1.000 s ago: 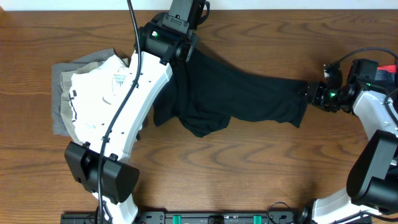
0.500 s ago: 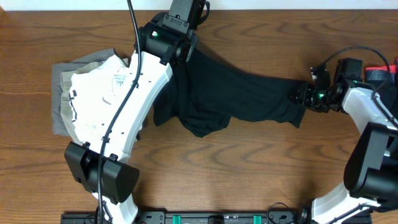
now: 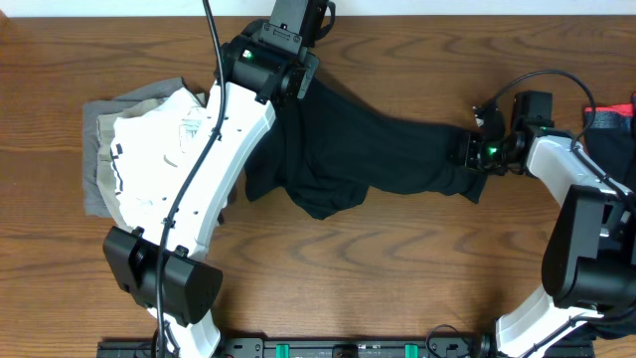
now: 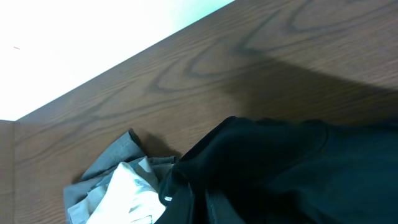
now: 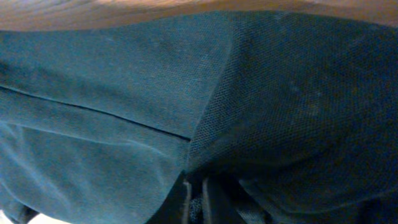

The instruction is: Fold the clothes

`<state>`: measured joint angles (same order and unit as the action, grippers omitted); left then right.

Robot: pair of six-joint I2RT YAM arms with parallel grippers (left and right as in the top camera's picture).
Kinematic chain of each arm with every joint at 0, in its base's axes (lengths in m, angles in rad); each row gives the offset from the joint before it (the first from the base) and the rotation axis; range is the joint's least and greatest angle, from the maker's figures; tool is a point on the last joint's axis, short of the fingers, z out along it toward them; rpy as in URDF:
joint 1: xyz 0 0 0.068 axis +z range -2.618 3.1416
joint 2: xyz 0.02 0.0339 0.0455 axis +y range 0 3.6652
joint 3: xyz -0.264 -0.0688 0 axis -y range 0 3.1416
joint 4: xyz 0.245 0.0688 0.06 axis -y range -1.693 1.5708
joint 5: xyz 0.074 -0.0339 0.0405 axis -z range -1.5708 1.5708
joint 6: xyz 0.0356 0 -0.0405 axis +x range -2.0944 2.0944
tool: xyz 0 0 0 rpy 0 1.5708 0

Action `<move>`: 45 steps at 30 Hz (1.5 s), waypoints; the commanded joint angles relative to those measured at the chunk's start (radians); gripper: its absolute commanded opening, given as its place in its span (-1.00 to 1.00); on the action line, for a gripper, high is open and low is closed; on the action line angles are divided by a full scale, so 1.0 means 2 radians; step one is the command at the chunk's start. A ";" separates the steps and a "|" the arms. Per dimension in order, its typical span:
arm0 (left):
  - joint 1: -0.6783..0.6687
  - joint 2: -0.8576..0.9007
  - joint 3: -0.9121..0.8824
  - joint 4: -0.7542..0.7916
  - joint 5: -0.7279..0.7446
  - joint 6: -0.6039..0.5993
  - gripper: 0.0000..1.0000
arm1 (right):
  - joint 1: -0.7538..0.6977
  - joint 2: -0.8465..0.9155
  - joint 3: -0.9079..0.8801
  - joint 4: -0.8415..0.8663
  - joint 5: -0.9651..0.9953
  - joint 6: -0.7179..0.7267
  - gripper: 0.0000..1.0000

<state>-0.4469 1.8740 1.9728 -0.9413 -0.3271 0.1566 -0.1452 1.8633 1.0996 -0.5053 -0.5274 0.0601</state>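
A black garment [image 3: 378,154] lies stretched across the middle of the table. My left gripper [image 3: 298,88] is at its far left corner and appears shut on it. The left wrist view shows the black cloth [image 4: 292,168] covering the jaws. My right gripper [image 3: 475,152] is at the garment's right end and is shut on the cloth. The black fabric [image 5: 124,93] fills the right wrist view, bunched at the fingers [image 5: 196,199].
A stack of folded clothes [image 3: 139,149], white on grey, lies at the left; it also shows in the left wrist view [image 4: 121,186]. A red and dark object [image 3: 608,114] sits at the right edge. The table's back edge runs just behind the left gripper.
My right gripper has moved left onto the garment's right end and closed on it. The left arm has not moved.
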 commanded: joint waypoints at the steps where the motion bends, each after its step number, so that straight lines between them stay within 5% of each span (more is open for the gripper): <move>1: 0.001 -0.006 0.006 0.000 0.003 -0.004 -0.88 | 0.002 -0.001 -0.001 0.000 -0.012 0.003 -0.97; 25: 0.001 -0.069 0.006 -0.009 -0.051 -0.004 -0.88 | -0.150 -0.343 -0.001 -0.027 0.035 0.036 -0.97; 37: 0.001 -0.071 -0.002 -0.203 0.136 -0.113 -0.88 | -0.149 -0.346 -0.001 -0.087 0.030 -0.019 -0.97; 45: 0.001 -0.069 -0.104 -0.267 0.228 -0.146 -0.85 | -0.149 -0.346 -0.001 -0.105 0.026 -0.024 -0.98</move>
<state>-0.4469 1.7226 1.8328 -1.4651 0.0101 -0.0956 -0.4347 1.1713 1.0966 -0.7128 -0.4717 0.0387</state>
